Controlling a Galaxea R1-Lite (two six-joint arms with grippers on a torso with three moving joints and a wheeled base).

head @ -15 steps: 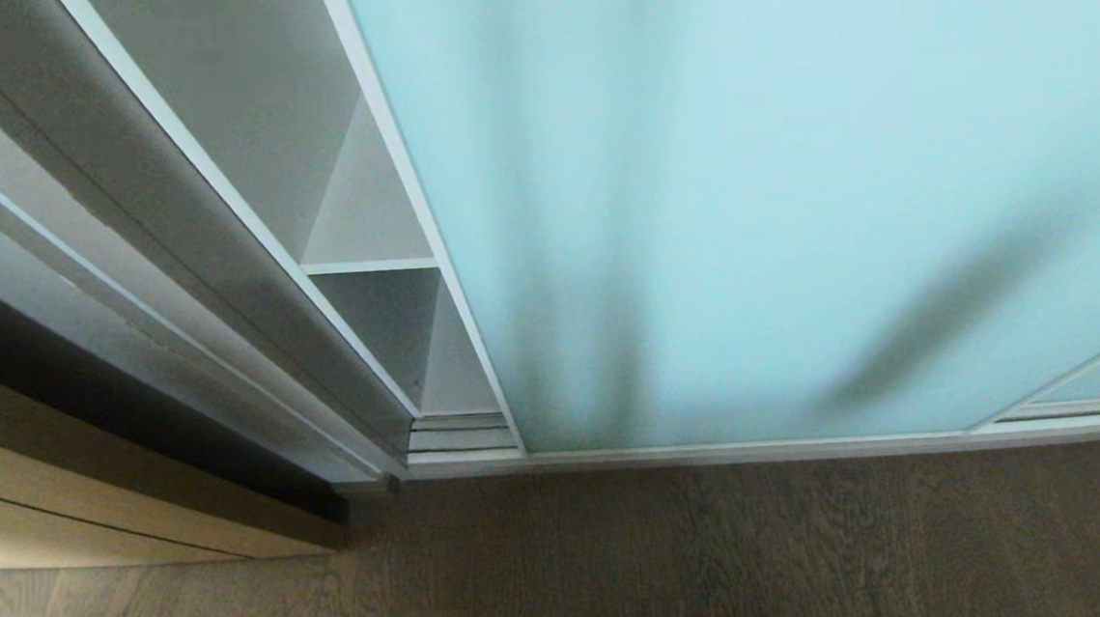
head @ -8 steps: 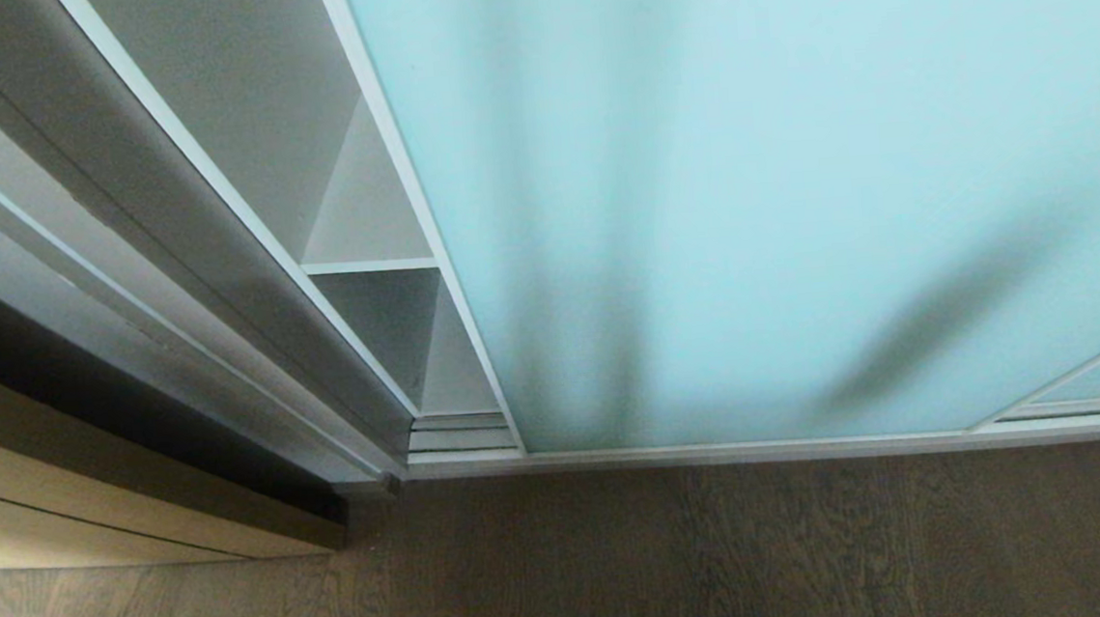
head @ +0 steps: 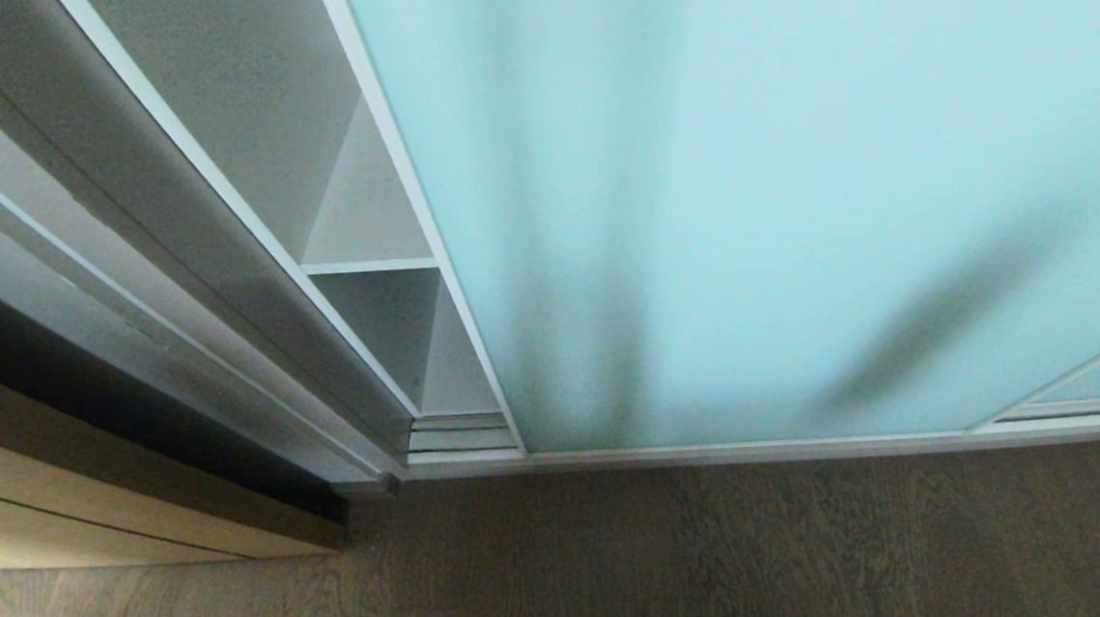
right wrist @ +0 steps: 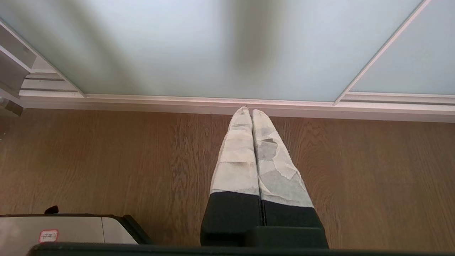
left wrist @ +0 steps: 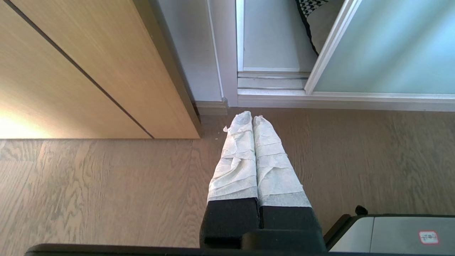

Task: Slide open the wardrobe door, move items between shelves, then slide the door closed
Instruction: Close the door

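Note:
The sliding wardrobe door [head: 745,188] of frosted pale blue glass fills most of the head view, leaving a narrow gap at its left edge. In that gap a white shelf [head: 368,265] shows its thin front edge. Neither gripper appears in the head view. My left gripper [left wrist: 252,115] hangs shut and empty over the floor, pointing at the door's [left wrist: 384,53] lower left corner. A corner of the houndstooth cushion [left wrist: 310,4] shows inside the gap. My right gripper [right wrist: 251,109] is also shut and empty, its tips near the door's [right wrist: 213,46] bottom rail.
A tan wooden door [left wrist: 89,71] stands to the left of the wardrobe, close to the gap. Brown wood-grain floor [head: 722,558] runs along the front. A second glass panel [right wrist: 408,64] overlaps at the right. Part of my grey base [left wrist: 394,234] sits low between the arms.

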